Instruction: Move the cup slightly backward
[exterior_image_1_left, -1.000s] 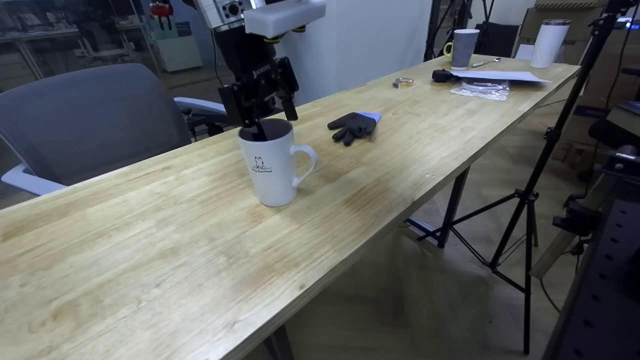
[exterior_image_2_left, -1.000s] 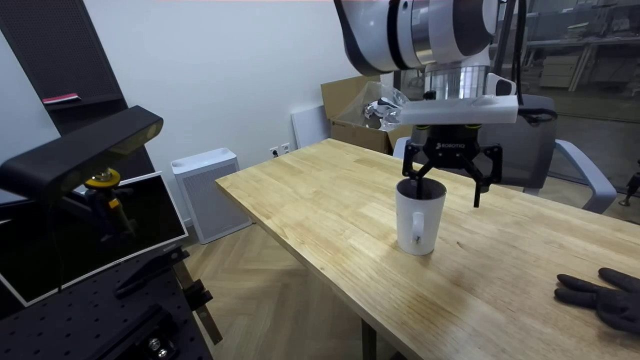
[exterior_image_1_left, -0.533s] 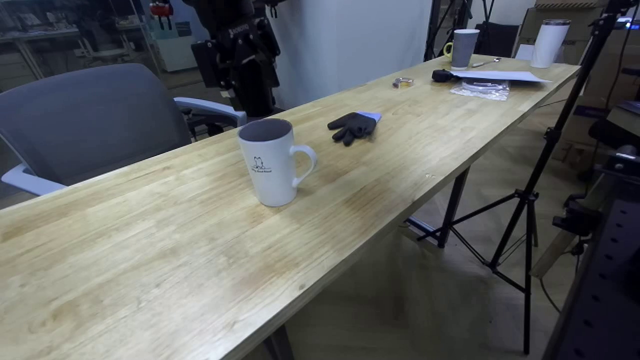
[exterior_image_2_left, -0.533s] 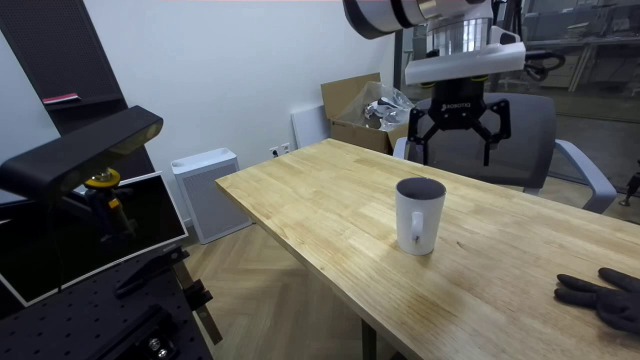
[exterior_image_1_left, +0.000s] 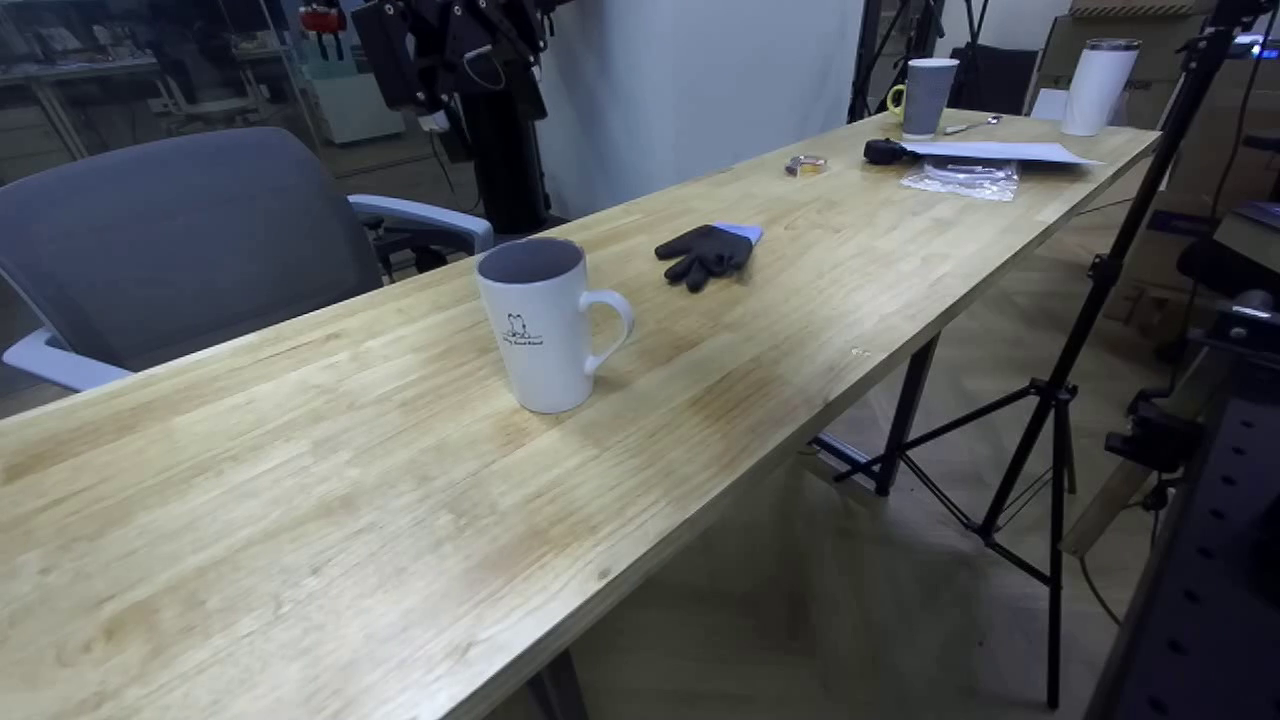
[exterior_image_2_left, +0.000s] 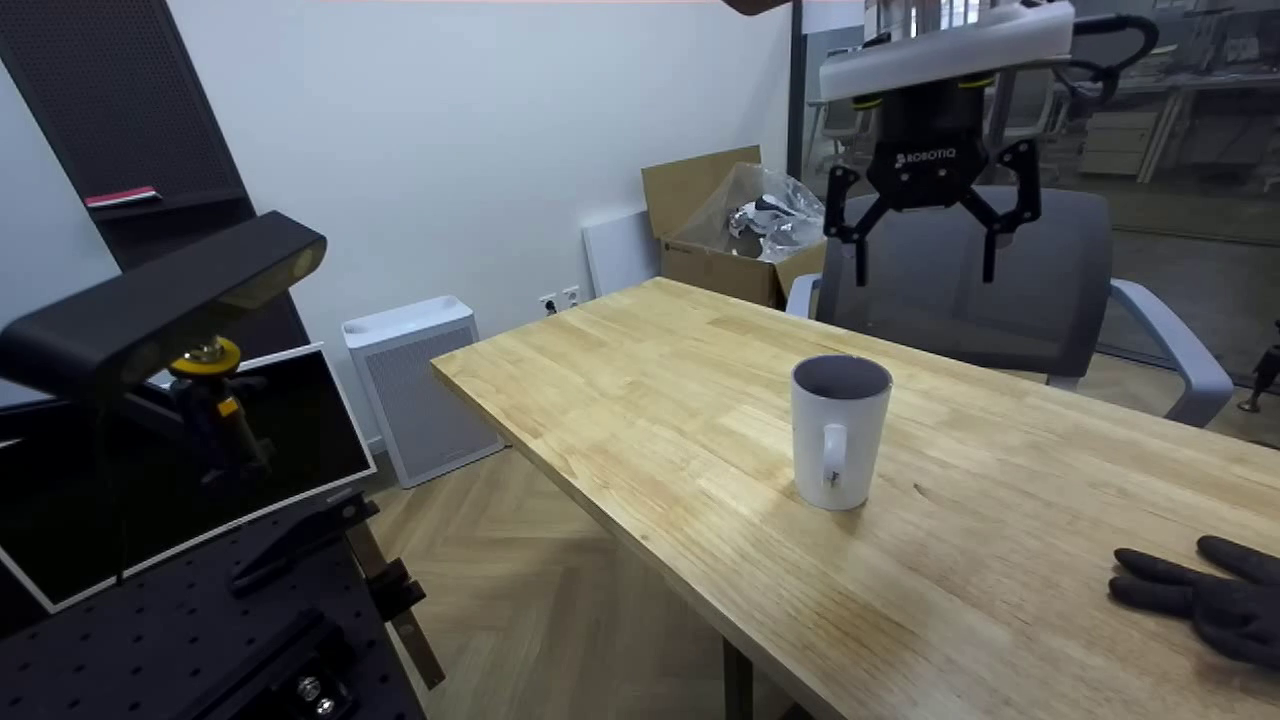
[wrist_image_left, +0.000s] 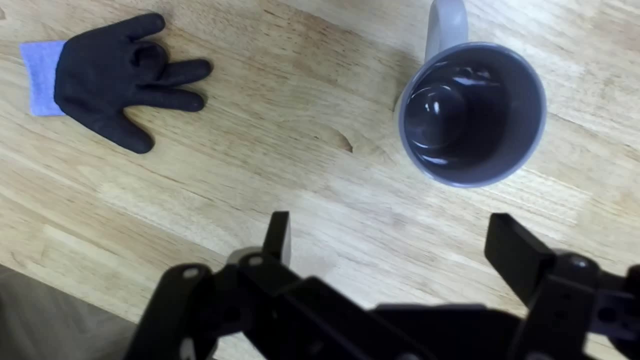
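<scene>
Gripper (exterior_image_2_left: 925, 281) is higher now, out of cup (exterior_image_2_left: 838, 440), spread wide; cup stands upright on tbl (exterior_image_2_left: 640, 400), dark inside w/ glints. Box (exterior_image_2_left: 715, 270) in bkgd holds clear plastic (exterior_image_2_left: 772, 215).

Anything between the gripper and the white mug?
Nothing visible. The open gripper hangs higher than the white mug and apart from it; the black glove lies off to one side.

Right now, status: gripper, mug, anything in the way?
Gripper open, holding nothing. White mug upright on table, gripper not touching it. Black glove lying apart from mug, likely not in the way.
</scene>
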